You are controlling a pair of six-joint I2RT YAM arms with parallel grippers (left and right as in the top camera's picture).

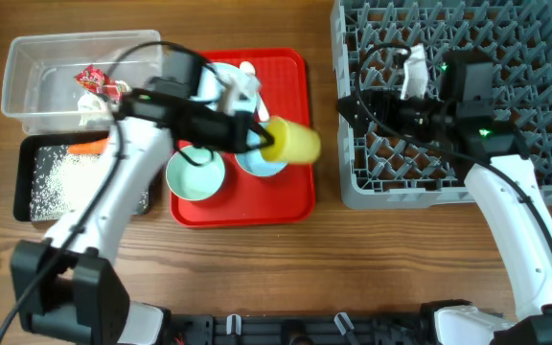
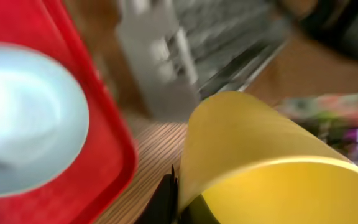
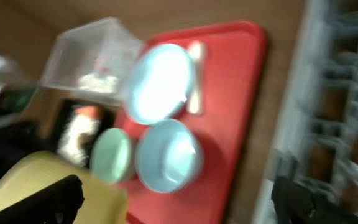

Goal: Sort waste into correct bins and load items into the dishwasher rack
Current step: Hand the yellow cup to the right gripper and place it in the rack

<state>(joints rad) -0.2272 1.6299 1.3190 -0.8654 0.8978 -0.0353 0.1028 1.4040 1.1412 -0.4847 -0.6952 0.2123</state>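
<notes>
A: How do things lie around the red tray (image 1: 295, 196)?

B: The dishwasher rack (image 1: 401, 192) stands to its right, with a strip of table between them. On the tray, the pale blue plate (image 3: 160, 81) is at the back, and the blue bowl (image 3: 166, 155) and green bowl (image 1: 195, 174) are at the front. The yellow cup (image 1: 295, 142) hangs above the tray's right edge, lying on its side, with the left gripper (image 1: 264, 139) pinched onto its rim.

A: And the right gripper (image 3: 176, 202)?

B: It's over the rack's tray-side part, fingers spread wide, holding nothing.

A: How should the cup go across?

B: I'd carry it straight right, high enough to clear the rack wall, and turn it mouth-down. Then seat it between pegs away from the other arm, and only then let go.

A: Any writing?

B: None that can be read. The wrapper (image 1: 92, 79) in the clear tub (image 1: 27, 67), left of the tray, is printed, but the print is too small to make out.
</notes>
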